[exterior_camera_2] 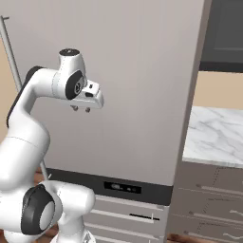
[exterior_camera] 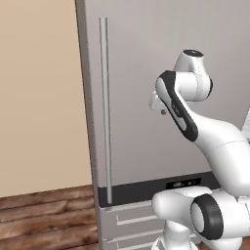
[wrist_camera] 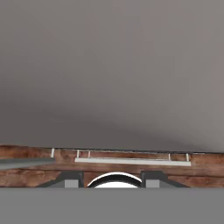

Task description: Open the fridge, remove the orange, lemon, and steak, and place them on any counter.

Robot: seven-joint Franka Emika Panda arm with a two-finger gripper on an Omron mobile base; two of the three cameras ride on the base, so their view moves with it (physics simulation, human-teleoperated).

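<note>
Stainless grey fridge (exterior_camera: 146,97) door is closed in left base view, long vertical bar handle (exterior_camera: 105,112) at its left edge; white arm's hand sits near mid-door. Right base view: gripper (exterior_camera_2: 81,108) points down just off the door, white marble counter (exterior_camera_2: 213,133) right of fridge. Hand view: fingertips (wrist_camera: 72,179) at bottom, jaws open and empty

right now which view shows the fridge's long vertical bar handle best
The left base view: the long silver vertical bar handle runs nearly full length down the closed grey stainless-steel fridge. The right base view catches a sliver of it at the left edge, behind the arm. The hand view shows the bar's lower part at its left edge.
</note>
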